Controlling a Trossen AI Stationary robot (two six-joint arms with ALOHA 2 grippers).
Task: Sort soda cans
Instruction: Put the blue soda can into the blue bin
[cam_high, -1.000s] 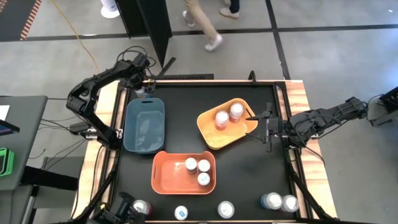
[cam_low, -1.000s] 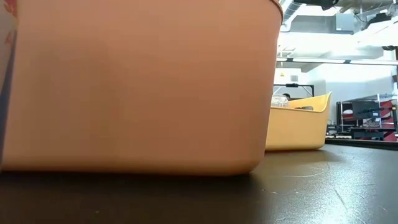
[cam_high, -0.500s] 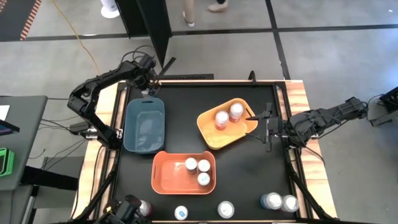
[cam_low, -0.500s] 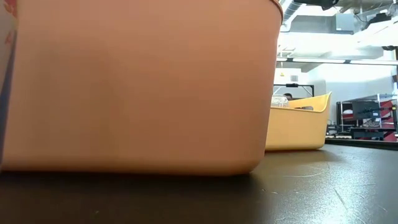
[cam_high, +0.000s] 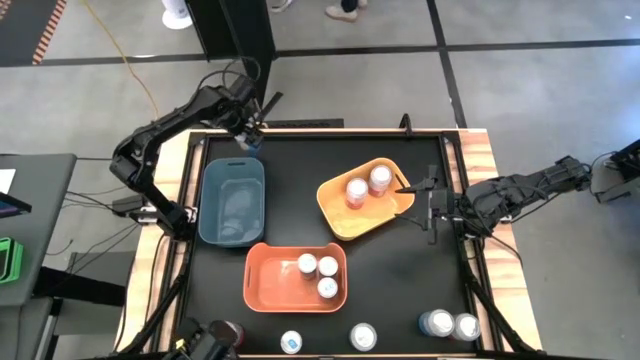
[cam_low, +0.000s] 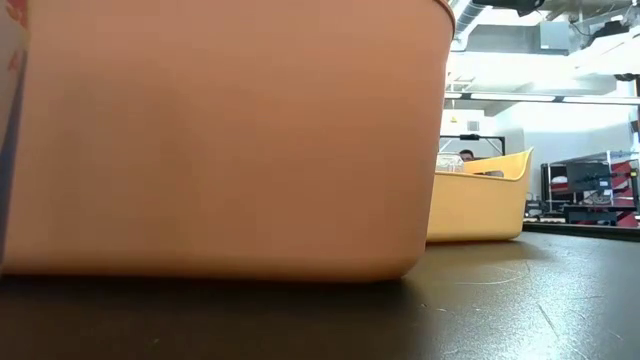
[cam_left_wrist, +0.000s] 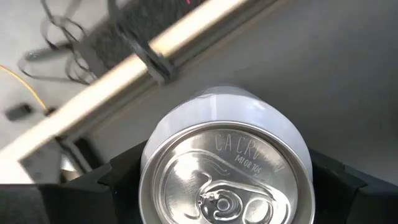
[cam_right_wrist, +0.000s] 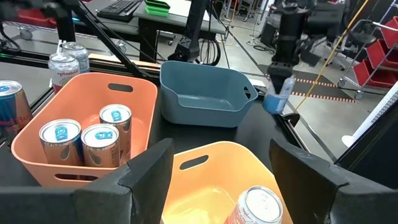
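The left gripper grasps a white can above the far end of the blue bin. The right gripper waits released beside the yellow bin.

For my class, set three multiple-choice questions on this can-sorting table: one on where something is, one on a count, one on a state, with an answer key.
1. Where is the left gripper?
A. over the orange bin
B. at the far end of the blue bin
C. beside the yellow bin

2. How many cans stand in the orange bin?
A. one
B. three
C. five

3. What is the state of the left gripper?
A. shut on a can
B. open and empty
C. out of sight

Answers:
1 B, the high view shows it at the blue bin's far rim.
2 B, three silver tops show in that bin.
3 A, the left wrist view shows a silver-topped can between its fingers.

The right gripper waits open beside the yellow bin.
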